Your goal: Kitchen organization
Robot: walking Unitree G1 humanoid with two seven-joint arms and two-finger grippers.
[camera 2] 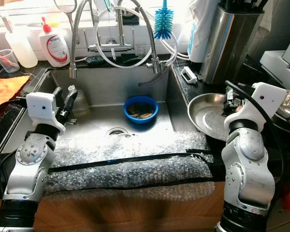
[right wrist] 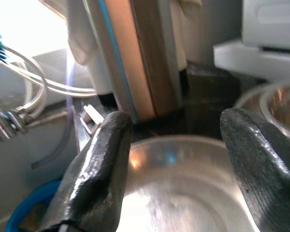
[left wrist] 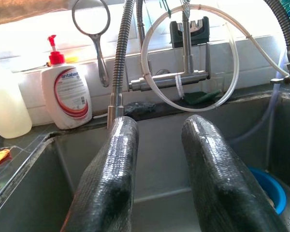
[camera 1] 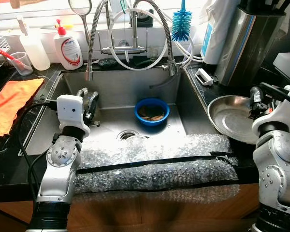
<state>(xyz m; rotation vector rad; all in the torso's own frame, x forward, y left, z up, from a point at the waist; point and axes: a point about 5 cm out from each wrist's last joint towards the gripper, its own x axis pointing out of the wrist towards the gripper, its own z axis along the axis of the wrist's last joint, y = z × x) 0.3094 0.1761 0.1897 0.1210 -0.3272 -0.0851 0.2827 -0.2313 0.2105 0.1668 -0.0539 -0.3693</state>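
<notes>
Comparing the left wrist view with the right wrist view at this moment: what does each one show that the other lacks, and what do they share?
Left wrist view: the left gripper, open, facing the soap bottle, the round strainer and the faucet.

Right wrist view: the right gripper, open over the steel pan, with the knife block behind.

Shared: the blue bowl in the sink and the white hose.

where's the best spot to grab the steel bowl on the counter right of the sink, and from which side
Probably the rim of the steel bowl on its right side, where the right gripper hovers with fingers open. The bowl is wide, shallow and thin-walled, so one finger inside and one outside the rim should pinch it, coming down from above. Its left edge sits by the sink wall, leaving less room there.
</notes>
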